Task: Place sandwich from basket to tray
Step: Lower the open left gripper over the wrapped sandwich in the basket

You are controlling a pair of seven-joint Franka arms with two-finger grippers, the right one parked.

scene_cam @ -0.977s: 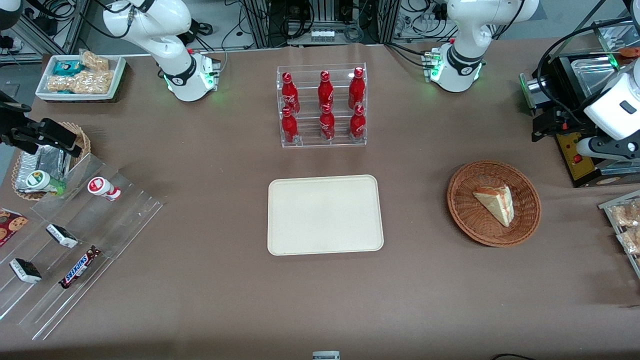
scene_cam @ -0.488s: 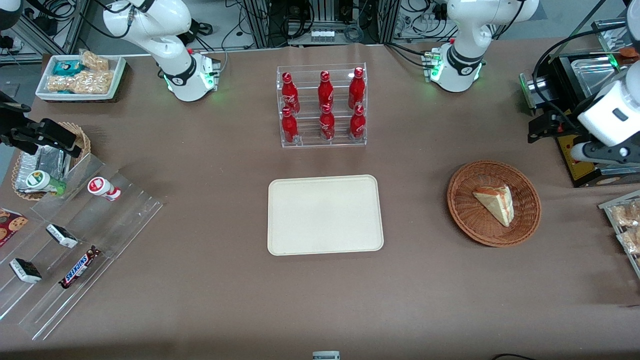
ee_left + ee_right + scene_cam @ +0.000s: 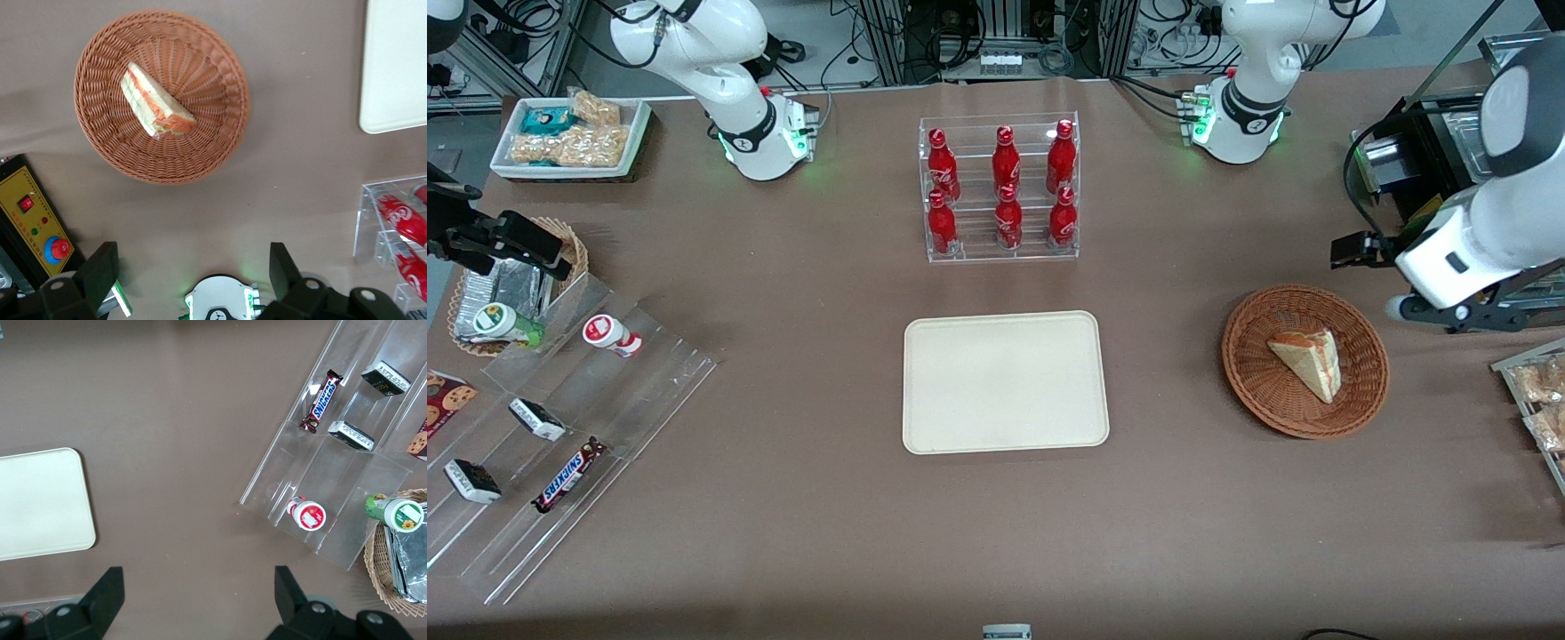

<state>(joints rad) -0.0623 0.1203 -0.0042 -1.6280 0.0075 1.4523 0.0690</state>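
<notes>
Gripper (image 3: 190, 270) spread wide, holding nothing, up above table near basket (image 3: 1254, 391). Sandwich (image 3: 1309, 360) lying inside basket, alone. Tray (image 3: 1005, 382) bare, well apart. Red bottles (image 3: 1005, 187) standing in clear rack (image 3: 999, 251).

Sandwich (image 3: 1309, 362) wedge lying flat in wicker basket (image 3: 1249, 382) (reddish-brown, round); cream tray (image 3: 1005, 382) apart, bare.

Gripper (image 3: 193, 270) above the table near the basket, fingers spread.

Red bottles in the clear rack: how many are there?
6, in the rack farther from the front camera than the tray: three on the upper step, three on the lower. None seem hidden. The pincer is open above the table beside the basket.
</notes>
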